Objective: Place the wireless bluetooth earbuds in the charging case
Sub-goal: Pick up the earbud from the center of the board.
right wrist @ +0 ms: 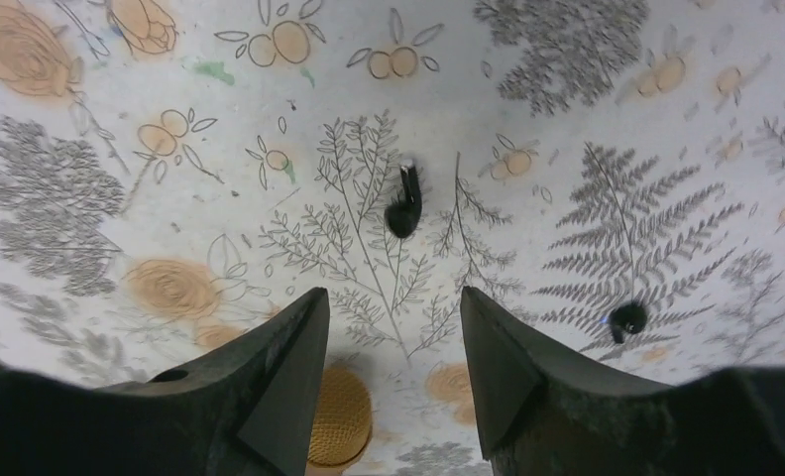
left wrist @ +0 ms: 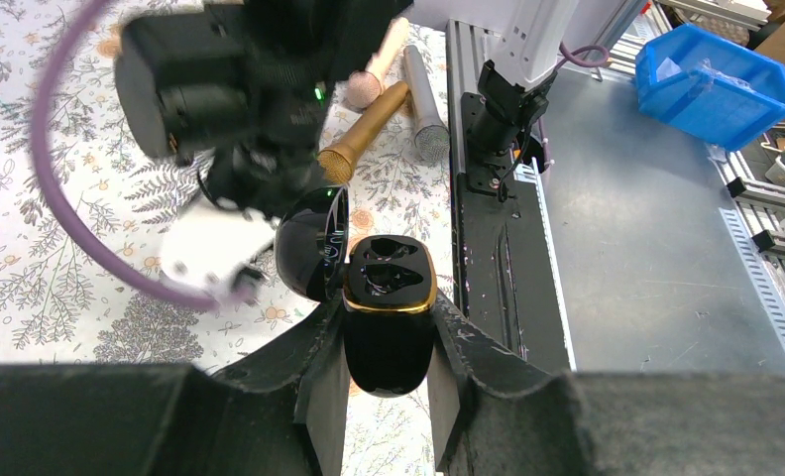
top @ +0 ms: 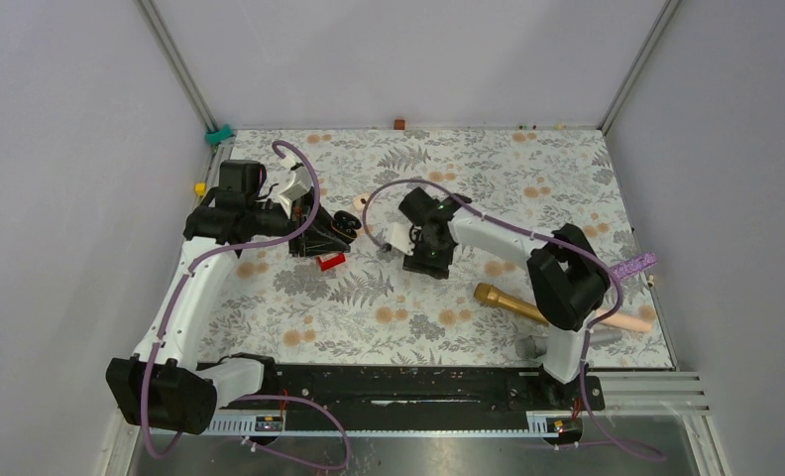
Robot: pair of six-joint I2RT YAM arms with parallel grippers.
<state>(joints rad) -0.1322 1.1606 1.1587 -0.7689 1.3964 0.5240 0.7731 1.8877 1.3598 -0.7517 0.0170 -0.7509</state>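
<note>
My left gripper (left wrist: 389, 342) is shut on the black charging case (left wrist: 389, 288), which has a gold rim. Its lid (left wrist: 312, 243) is open and both sockets look empty. In the top view the left gripper (top: 321, 236) holds it above the mat at centre left. My right gripper (right wrist: 392, 297) is open and empty, pointing down over the mat; in the top view it (top: 428, 248) is right of the case. Two black earbuds lie on the mat: one (right wrist: 404, 203) just beyond the fingertips, the other (right wrist: 627, 318) beside the right finger. No pale buds show.
A small red box (top: 331, 261) lies just below the left gripper. A gold microphone (top: 507, 300), a pink one (top: 626, 319) and a grey one (top: 532, 347) lie at the right front. A purple object (top: 634, 265) sits at the right edge.
</note>
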